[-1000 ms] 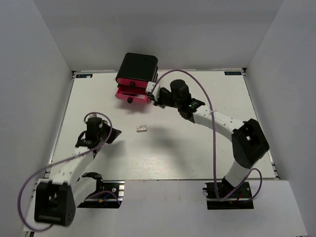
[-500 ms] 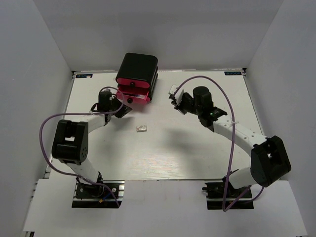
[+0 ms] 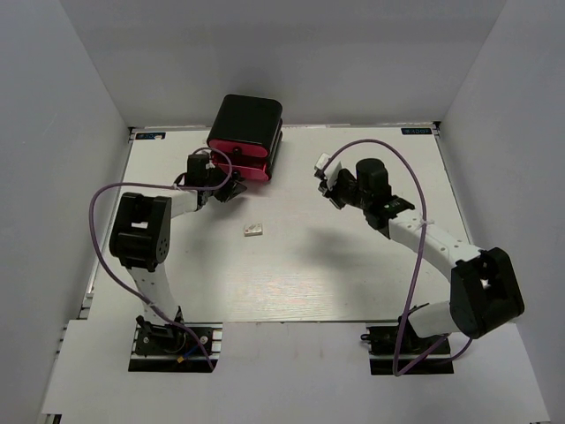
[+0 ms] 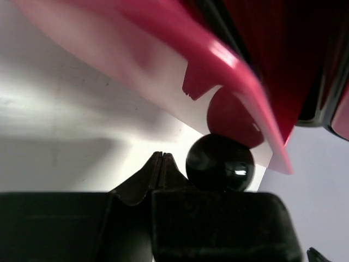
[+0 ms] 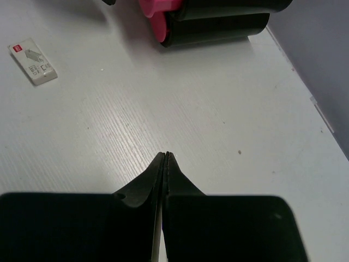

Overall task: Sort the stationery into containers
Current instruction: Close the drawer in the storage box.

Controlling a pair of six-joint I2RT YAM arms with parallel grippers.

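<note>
White wood-grained table point(image 3: 291, 274); plain grey walls point(image 3: 71, 88) on three sides

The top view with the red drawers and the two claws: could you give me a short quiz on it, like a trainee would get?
1. True or false: the right claw holds the white eraser.
2. What sits closest to the left claw? A: a black drawer knob. B: the eraser. C: the right claw.
3. In the top view, how many loose items lie on the table?

Key: 1 false, the eraser lies on the table and that claw is shut on nothing. 2 A, the knob is just beside the shut fingertips, not between them. 3 one, the eraser.
</note>
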